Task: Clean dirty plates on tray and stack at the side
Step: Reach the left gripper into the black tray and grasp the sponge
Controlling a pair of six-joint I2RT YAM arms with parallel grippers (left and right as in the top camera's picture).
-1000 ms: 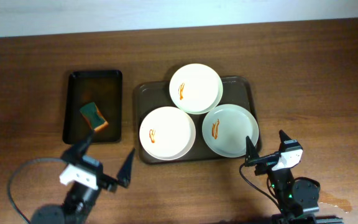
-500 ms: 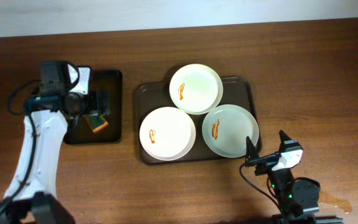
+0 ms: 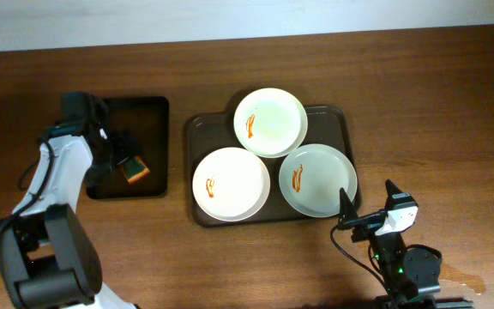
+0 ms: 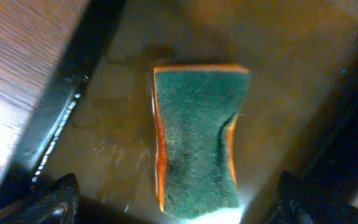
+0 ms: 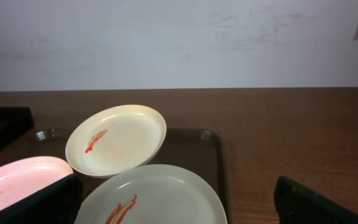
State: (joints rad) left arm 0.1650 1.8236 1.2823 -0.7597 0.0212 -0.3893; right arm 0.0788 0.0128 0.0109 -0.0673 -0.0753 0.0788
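Dark-fingered left pincer (image 4: 178, 202) hangs wide open over the black tray (image 3: 157, 107), one fingertip on either side of the sponge (image 4: 197, 137) and holding nothing. The sponge lies green scouring face up on its orange body, directly beneath the pincer. Its long axis runs crosswise to the line between the fingertips, so closing would probably pinch its short width. Right pincer (image 3: 366, 197), also spread wide and empty, waits above the counter (image 3: 436, 103), just off the near right corner of the brown tray (image 3: 341, 116). Three white plates (image 3: 270, 122) (image 3: 231, 184) (image 3: 317, 179) rest on that tray, each with an orange smear and none stacked aside. They lie to the right of the left pincer; the right arm is the nearer.
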